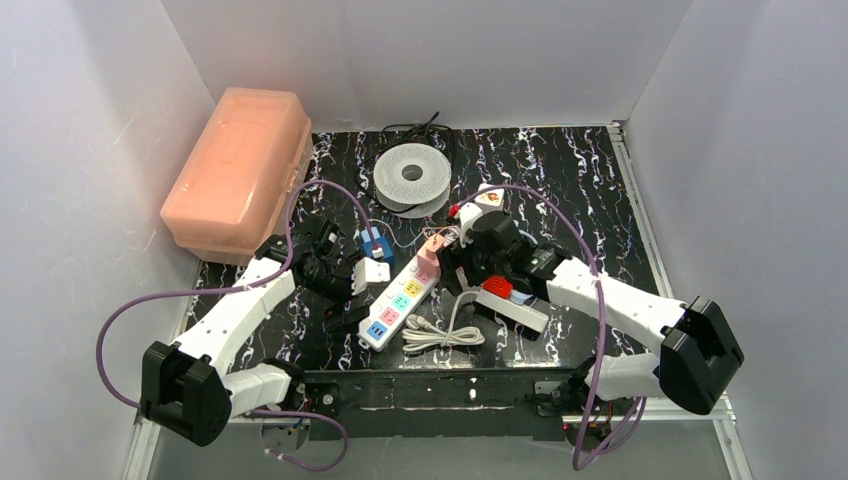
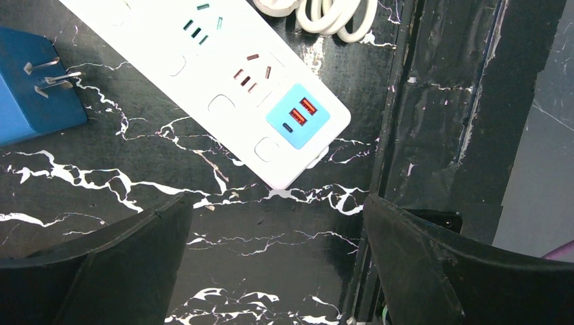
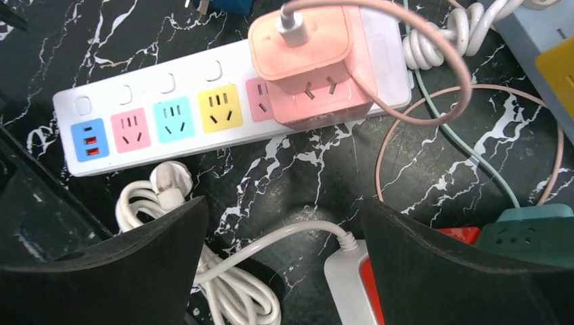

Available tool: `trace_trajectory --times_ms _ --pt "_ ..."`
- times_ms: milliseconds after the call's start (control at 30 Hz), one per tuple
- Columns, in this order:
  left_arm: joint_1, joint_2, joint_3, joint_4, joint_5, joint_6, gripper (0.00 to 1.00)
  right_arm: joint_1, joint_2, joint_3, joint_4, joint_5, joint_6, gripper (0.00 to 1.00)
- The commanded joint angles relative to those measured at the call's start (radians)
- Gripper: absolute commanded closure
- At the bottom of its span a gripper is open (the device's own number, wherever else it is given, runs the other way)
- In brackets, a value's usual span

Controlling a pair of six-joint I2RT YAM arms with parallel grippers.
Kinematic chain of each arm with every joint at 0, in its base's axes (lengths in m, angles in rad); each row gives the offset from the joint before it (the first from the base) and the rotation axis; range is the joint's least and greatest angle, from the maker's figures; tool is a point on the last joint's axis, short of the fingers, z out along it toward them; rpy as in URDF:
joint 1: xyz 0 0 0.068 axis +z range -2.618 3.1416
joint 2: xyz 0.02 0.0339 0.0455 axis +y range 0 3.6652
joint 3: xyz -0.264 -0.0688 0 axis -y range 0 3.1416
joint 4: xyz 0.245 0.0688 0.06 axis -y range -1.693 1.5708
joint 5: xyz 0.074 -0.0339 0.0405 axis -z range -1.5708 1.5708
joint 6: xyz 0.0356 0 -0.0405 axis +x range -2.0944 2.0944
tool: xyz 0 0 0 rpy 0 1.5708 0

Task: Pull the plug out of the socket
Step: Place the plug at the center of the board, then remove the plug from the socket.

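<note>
Both wide, empty: left gripper (image 2: 277, 203), right gripper (image 3: 284, 203); pink plug (image 3: 311, 64) in power strip (image 3: 183, 84); white cord (image 3: 237, 298) beside

Pink plug (image 3: 308, 64); white power strip (image 3: 145, 91), blue, pink, cyan, yellow sockets (image 3: 220, 108); black white-veined tabletop (image 3: 318, 183).

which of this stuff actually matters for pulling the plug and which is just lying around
For the job: pink plug, white power strip.
Lying about: blue plug, coiled white cable, grey spool, peach box, second strip.
</note>
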Motion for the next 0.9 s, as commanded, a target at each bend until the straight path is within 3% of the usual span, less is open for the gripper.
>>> trace_trajectory --times_ms 0,400,567,867 --pt "-0.001 -0.005 -0.02 -0.1 0.02 0.016 0.02 0.0 -0.033 -0.094 0.37 -0.005 -0.054 0.09" --pt "-0.002 -0.007 -0.007 -0.101 0.018 0.027 0.02 0.0 0.264 0.013 0.515 0.146 -0.173 0.08" --pt "-0.002 -0.016 -0.014 -0.107 0.022 0.044 0.02 0.0 0.264 -0.012 0.54 0.169 -0.164 0.08" --pt "-0.001 -0.01 -0.012 -0.107 0.02 0.05 0.02 0.003 0.124 -0.13 0.549 0.109 -0.135 0.09"
